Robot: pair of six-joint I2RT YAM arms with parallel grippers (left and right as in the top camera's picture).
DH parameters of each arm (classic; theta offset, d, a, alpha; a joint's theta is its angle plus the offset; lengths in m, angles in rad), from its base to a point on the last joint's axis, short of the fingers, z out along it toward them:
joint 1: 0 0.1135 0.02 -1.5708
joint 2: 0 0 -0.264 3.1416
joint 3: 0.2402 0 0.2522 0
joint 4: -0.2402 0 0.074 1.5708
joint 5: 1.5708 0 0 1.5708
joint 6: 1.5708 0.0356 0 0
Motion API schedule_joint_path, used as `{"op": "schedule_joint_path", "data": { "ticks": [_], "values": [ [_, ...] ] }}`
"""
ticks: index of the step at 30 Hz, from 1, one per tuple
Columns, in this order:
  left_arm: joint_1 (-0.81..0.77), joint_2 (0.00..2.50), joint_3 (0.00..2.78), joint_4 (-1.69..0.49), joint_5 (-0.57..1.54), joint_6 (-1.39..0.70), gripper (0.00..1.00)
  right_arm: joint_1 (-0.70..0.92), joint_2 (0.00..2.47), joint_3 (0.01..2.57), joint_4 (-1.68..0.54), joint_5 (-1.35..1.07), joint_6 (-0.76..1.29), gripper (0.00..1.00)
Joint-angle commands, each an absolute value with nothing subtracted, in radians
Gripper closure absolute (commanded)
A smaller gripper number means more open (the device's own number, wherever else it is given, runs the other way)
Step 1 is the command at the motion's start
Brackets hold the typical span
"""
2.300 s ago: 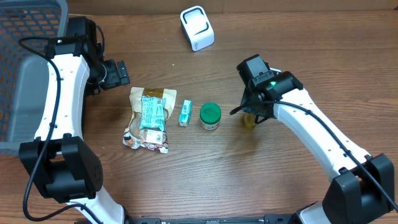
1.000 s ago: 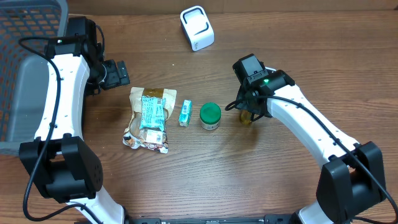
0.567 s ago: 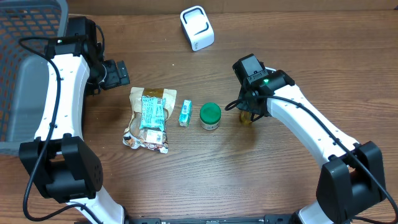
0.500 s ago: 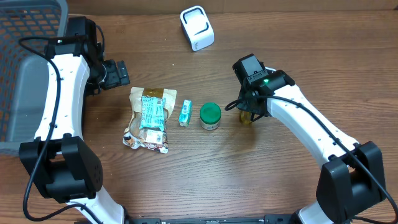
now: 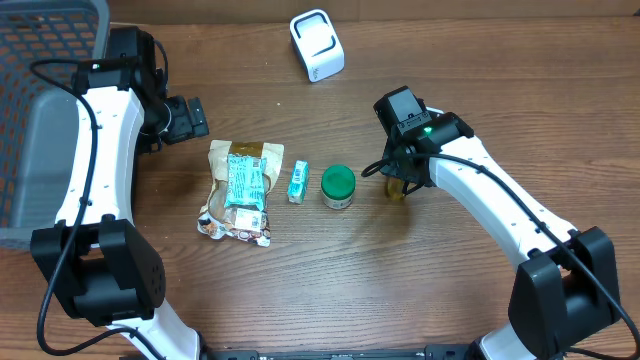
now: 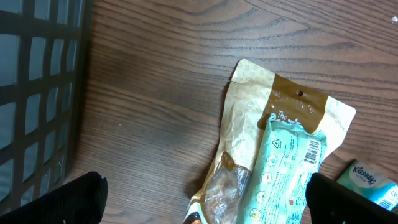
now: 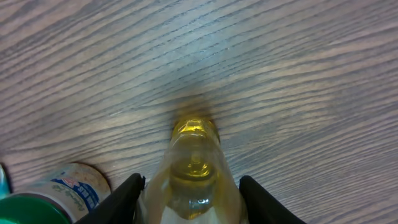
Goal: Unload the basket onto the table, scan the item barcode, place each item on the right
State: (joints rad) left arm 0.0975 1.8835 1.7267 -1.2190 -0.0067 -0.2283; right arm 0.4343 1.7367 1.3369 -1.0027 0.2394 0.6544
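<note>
A small clear bottle of yellow liquid [image 5: 399, 191] stands on the wooden table right of centre. My right gripper [image 5: 401, 180] comes down over it. In the right wrist view the bottle [image 7: 194, 149] fills the gap of the right gripper [image 7: 191, 185], and both black fingers are at its sides, not yet gripping it. A white barcode scanner [image 5: 317, 45] sits at the back of the table. My left gripper [image 5: 190, 118] hangs open at the left, above the table by the top of a snack bag [image 6: 261, 118], with nothing in the left gripper [image 6: 205, 196].
In a row left of the bottle stand a green-lidded jar [image 5: 338, 186], a small teal box [image 5: 298, 183] and a brown-and-cream bag with a teal packet [image 5: 245, 180] on it. A dark mesh basket [image 5: 40, 100] fills the far left edge.
My right gripper shifted slightly left onto the bottle and its fingers opened wider. The left arm and the other items have not moved.
</note>
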Motion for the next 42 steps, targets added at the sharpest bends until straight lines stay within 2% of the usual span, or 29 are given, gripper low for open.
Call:
{"op": "schedule_joint_path", "data": {
  "ticks": [1, 11, 24, 42],
  "values": [
    [0.091, 1.877, 1.721, -1.219, 0.0, -0.213, 0.0, 0.437, 1.745, 1.341, -0.997, 0.242, 0.655, 0.52],
    [0.091, 1.877, 1.721, -1.219, 0.0, -0.213, 0.0, 0.437, 1.745, 1.341, -1.0, 0.242, 0.655, 0.62],
    [0.091, 1.877, 1.721, -1.218, 0.0, -0.213, 0.01, 0.437, 1.745, 1.341, -1.0, 0.242, 0.655, 0.39],
    [0.091, 1.877, 1.721, -1.219, 0.0, -0.213, 0.01, 0.437, 1.745, 1.341, -0.996, 0.242, 0.655, 0.39]
  ]
}}
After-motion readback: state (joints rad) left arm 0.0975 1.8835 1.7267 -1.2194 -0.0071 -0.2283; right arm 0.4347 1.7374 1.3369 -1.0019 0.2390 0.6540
